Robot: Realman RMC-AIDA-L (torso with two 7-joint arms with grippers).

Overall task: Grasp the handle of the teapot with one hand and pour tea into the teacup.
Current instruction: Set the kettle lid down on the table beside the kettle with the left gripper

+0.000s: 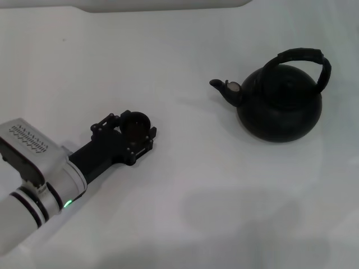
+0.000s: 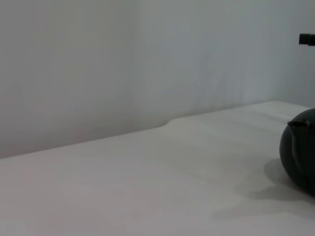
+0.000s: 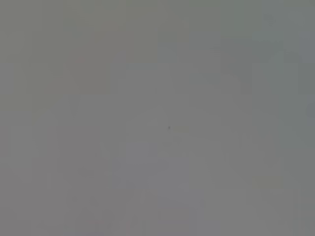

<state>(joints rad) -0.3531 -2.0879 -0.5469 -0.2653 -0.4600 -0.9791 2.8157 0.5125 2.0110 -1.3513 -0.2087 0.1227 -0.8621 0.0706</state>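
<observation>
The matte-black teapot (image 1: pixel 280 106) stands on the white table at the right, its spout (image 1: pixel 224 88) pointing left. Its black arched handle (image 1: pixel 300 56) stands upright over it. The tiny dark teacup (image 1: pixel 136 120) sits on the table left of centre, inside the fingers of my left hand (image 1: pixel 132 130), which closes around it. The teapot is well to the right of that hand. Part of the teapot (image 2: pixel 300 152) also shows in the left wrist view. My right hand is out of view; the right wrist view shows only a blank grey surface.
The white table (image 1: pixel 185 213) stretches all around. A pale raised edge (image 1: pixel 162 5) runs along the back. In the left wrist view the table's far edge (image 2: pixel 167 123) meets a plain wall.
</observation>
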